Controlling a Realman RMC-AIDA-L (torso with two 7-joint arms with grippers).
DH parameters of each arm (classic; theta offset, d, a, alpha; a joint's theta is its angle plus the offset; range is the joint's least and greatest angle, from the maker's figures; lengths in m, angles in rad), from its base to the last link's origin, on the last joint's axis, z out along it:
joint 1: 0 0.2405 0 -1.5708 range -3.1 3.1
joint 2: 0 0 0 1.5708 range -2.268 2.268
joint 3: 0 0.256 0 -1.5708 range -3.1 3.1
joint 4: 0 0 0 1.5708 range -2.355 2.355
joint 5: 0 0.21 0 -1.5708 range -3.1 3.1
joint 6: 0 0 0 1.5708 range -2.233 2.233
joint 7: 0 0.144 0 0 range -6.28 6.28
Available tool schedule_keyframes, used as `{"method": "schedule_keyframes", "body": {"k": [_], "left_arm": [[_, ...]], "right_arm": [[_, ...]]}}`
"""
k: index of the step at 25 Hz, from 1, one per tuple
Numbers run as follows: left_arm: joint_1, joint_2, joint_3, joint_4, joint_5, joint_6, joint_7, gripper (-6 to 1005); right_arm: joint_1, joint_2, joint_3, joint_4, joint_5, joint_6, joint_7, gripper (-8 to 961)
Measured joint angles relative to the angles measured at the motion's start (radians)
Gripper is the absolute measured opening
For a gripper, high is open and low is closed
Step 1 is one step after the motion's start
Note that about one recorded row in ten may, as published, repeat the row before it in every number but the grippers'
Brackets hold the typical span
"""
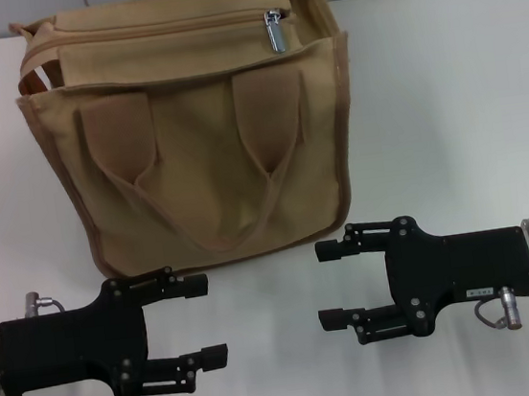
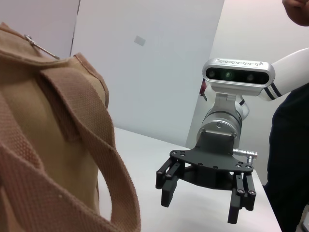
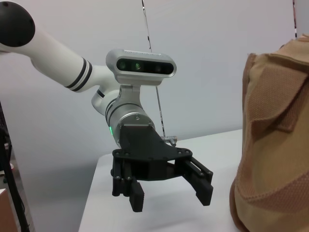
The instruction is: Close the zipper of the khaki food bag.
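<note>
The head view looks forward and down from above onto the worktop (image 1: 444,89), taking in the whole khaki food bag (image 1: 190,139) with both grippers near its lower edge. The left wrist view sits low and close beside the bag (image 2: 43,145), facing across to the right gripper (image 2: 203,200). The right wrist view mirrors it, facing the left gripper (image 3: 169,195), the bag (image 3: 275,145) at its edge.
</note>
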Motion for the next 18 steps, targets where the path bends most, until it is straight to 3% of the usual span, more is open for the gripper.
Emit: {"method": "schedule_keyframes", "body": {"k": [18], "left_arm": [[-0.002,-0.001,0.000,0.001,0.000,-0.001,0.007,830]], "right_arm": [[0.006,0.000,0.000,0.000,0.000,0.000,-0.001,745]]}}
